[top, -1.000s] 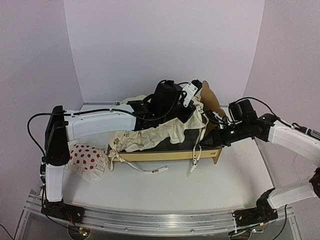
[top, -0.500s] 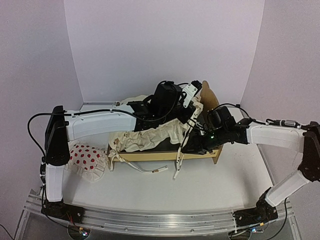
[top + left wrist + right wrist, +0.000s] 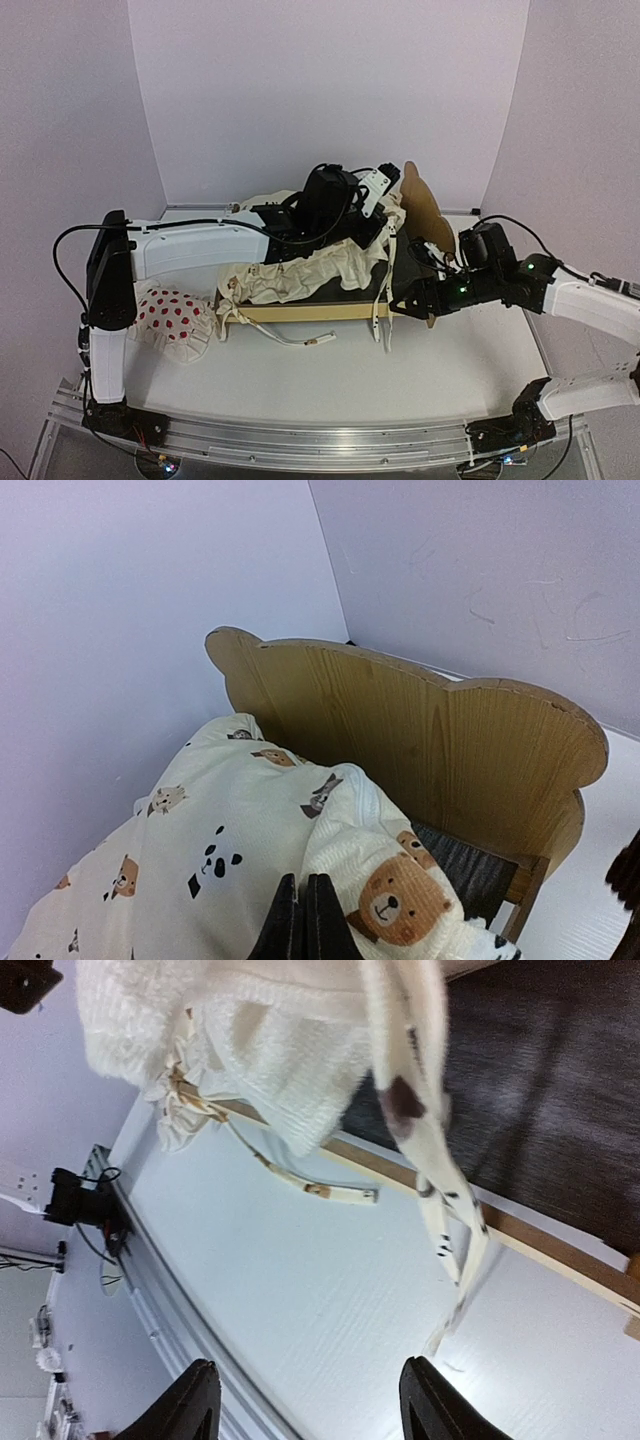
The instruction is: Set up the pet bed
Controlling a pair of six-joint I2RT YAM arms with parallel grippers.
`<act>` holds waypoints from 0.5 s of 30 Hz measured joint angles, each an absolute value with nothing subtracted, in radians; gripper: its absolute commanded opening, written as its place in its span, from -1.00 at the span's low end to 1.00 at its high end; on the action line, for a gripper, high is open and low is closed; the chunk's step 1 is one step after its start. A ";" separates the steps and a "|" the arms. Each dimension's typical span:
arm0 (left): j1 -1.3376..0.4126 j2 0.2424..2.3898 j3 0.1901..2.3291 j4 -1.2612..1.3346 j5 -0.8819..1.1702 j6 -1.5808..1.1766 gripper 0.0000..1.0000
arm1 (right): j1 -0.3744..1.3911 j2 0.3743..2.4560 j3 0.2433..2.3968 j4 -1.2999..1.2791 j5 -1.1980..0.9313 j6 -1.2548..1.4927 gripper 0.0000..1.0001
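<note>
centrally on the table (image 3: pixel 330 390), the pet bed (image 3: pixel 300 312) sits under a cream quilt (image 3: pixel 220 850). the left gripper (image 3: pixel 306 920) pinches the quilt near the headboard (image 3: pixel 430 730); the right gripper (image 3: pixel 312 1405) is spread wide, empty, beside the bed's near side.

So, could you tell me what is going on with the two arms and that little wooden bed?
The arms are dressing the pet bed. The left gripper is shut on the animal-print quilt near the bear-ear headboard; the quilt lies bunched over the bed, its dark base partly bare. The right gripper is open and empty by the near rail, where the quilt's ties hang down. The red-dotted pillow lies on the table left of the bed.
</note>
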State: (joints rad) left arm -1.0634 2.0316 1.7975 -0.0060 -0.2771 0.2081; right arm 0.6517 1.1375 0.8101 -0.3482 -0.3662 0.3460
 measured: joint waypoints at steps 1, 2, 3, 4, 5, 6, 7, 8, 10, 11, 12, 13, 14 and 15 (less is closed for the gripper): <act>-1.063 2.027 1.791 -0.006 -0.268 0.208 -1.00 | 0.651 1.106 0.796 -0.362 -0.325 0.330 0.20; -1.063 2.025 1.788 -0.004 -0.260 0.208 -1.00 | 0.651 1.089 0.788 -0.368 -0.284 0.318 0.14; -1.063 2.023 1.785 -0.003 -0.253 0.208 -1.00 | 0.651 1.076 0.782 -0.372 -0.246 0.306 0.08; -1.063 2.022 1.784 0.000 -0.246 0.208 -1.00 | 0.651 1.068 0.777 -0.374 -0.206 0.288 0.03; -1.063 2.022 1.783 0.001 -0.239 0.208 -1.00 | 0.651 1.066 0.773 -0.374 -0.160 0.273 -0.03; -1.063 2.022 1.782 0.001 -0.235 0.208 -1.00 | 0.651 1.068 0.769 -0.375 -0.113 0.261 -0.09; -1.063 2.022 1.780 0.002 -0.231 0.208 -1.00 | 0.651 1.074 0.767 -0.375 -0.070 0.247 -0.13; -1.063 2.022 1.779 0.001 -0.228 0.208 -1.00 | 0.651 1.083 0.766 -0.373 -0.029 0.229 -0.16; -1.063 2.022 1.777 0.000 -0.217 0.208 -1.00 | 0.651 1.111 0.764 -0.356 0.043 0.200 -0.21; -1.063 2.022 1.777 0.000 -0.212 0.208 -1.00 | 0.651 1.128 0.763 -0.344 0.073 0.181 -0.24; -1.063 2.021 1.777 0.000 -0.208 0.208 -1.00 | 0.651 1.146 0.762 -0.331 0.096 0.161 -0.26; -1.063 2.021 1.777 0.000 -0.203 0.208 -1.00 | 0.651 1.163 0.762 -0.320 0.109 0.146 -0.28; -1.062 2.019 1.776 0.001 -0.200 0.208 -1.00 | 0.651 1.180 0.762 -0.303 0.119 0.128 -0.29; -1.062 2.015 1.773 0.000 -0.194 0.208 -1.00 | 0.651 1.192 0.762 -0.287 0.124 0.118 -0.30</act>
